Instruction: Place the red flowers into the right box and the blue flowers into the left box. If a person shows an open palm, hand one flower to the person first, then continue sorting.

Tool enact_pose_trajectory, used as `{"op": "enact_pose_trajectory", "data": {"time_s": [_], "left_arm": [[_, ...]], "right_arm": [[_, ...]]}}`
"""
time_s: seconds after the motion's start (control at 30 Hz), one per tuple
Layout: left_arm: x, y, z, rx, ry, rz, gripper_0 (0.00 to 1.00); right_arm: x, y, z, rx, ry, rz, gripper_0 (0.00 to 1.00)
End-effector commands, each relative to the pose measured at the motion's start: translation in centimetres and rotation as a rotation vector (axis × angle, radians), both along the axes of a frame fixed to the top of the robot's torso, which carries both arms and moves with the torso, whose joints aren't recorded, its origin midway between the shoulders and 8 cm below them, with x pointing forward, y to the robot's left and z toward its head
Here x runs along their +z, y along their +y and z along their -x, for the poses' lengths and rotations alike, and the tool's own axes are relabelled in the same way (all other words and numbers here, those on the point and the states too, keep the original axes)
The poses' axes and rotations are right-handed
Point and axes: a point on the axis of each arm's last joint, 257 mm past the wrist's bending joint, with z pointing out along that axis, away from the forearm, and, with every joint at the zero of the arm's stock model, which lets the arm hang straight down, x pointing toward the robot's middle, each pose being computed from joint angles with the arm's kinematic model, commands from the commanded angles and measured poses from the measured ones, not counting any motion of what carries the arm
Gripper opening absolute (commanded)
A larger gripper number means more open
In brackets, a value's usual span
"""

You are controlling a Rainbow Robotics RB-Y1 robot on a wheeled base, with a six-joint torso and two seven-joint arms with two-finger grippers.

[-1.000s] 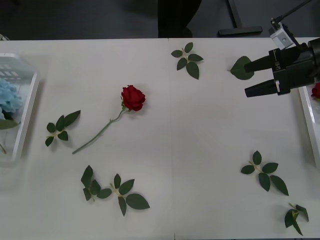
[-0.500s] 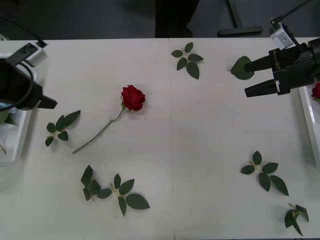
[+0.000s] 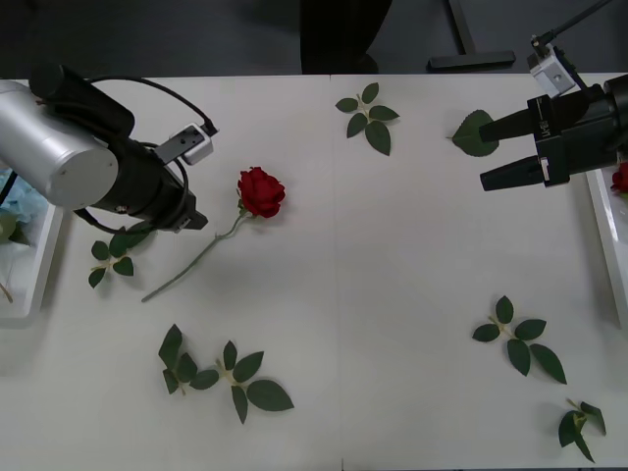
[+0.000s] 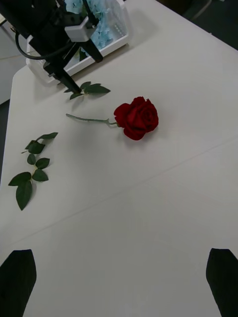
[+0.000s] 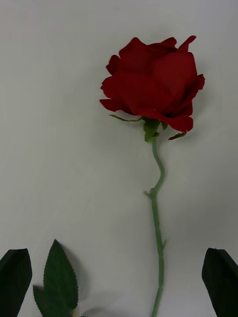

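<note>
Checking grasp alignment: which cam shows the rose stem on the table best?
Left wrist view: the stem runs straight between the open left pincer fingers. Front view shows it whole but thin, partly beside the arm. Right wrist view shows it whole too.

No text, label, brand, number or sign can be read in any of the views. A small pale marking sits on the black body of the right tool (image 3: 496, 152), which hangs over the table's far right edge, but it is too small and blurred to make out as letters.
</note>
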Motion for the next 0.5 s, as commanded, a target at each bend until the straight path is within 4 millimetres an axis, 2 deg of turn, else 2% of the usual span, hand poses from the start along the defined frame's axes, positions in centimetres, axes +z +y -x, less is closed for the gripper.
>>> {"op": "enact_pose_trajectory", "data": {"time_s": [0.03,0.23,0.5], "left_arm": [[1.2,-3.4,-1.6,0.009,-0.014,0.042,1.0],[-0.6,-6.2,-1.6,-0.008,0.027,0.058,1.0],[-1.5,-6.8,-1.8,-0.007,0.033,0.054,1.0]], "right_arm": [[1.0,-0.4,-0.2,0.0,-0.031,0.0,1.0],[1.0,-0.4,-0.2,0.0,-0.031,0.0,1.0],[1.0,-0.4,-0.2,0.0,-0.031,0.0,1.0]]}}
